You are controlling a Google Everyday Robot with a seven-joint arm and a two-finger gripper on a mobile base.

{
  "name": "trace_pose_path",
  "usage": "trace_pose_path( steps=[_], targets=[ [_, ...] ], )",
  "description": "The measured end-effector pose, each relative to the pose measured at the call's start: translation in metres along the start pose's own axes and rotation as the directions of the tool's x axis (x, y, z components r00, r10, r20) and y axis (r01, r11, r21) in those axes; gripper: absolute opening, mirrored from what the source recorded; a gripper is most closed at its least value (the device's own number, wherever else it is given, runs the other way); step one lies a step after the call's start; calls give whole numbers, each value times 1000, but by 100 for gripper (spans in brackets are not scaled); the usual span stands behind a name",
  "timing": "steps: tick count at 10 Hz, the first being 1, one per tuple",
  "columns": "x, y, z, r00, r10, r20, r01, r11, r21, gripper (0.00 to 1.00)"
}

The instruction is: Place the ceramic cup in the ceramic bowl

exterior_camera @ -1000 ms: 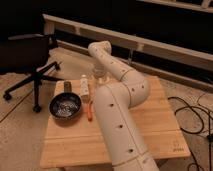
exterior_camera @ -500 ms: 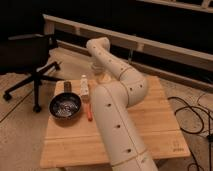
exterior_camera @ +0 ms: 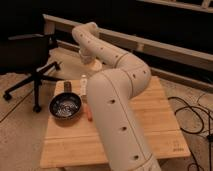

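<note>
— Where was the ceramic cup [exterior_camera: 96, 65]?
— Upper centre, at my gripper [exterior_camera: 91, 59], fingers closed together. A loose pinch could drop it short of the ceramic bowl [exterior_camera: 52, 106], left of centre.

Cream-white ceramic cup [exterior_camera: 96, 65] above back edge of table [exterior_camera: 155, 125], pinched in the gripper [exterior_camera: 89, 59]; black speckled ceramic bowl [exterior_camera: 65, 106] well apart, front-left.

Cream-white tubular arm [exterior_camera: 118, 100], dark screw holes.
</note>
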Motion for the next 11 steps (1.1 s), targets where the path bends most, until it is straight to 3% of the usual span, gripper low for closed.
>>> trace_pose_path(
  steps=[3, 6, 7, 11],
  targets=[
    [15, 44, -13, 999, -46, 17, 46, 999, 16, 0],
    [22, 79, -12, 996, -91, 5, 91, 996, 17, 0],
    [19, 100, -5, 992, -124, -13, 124, 992, 8, 0],
    [19, 142, 20, 975, -211, -74, 211, 977, -11, 0]
  ],
)
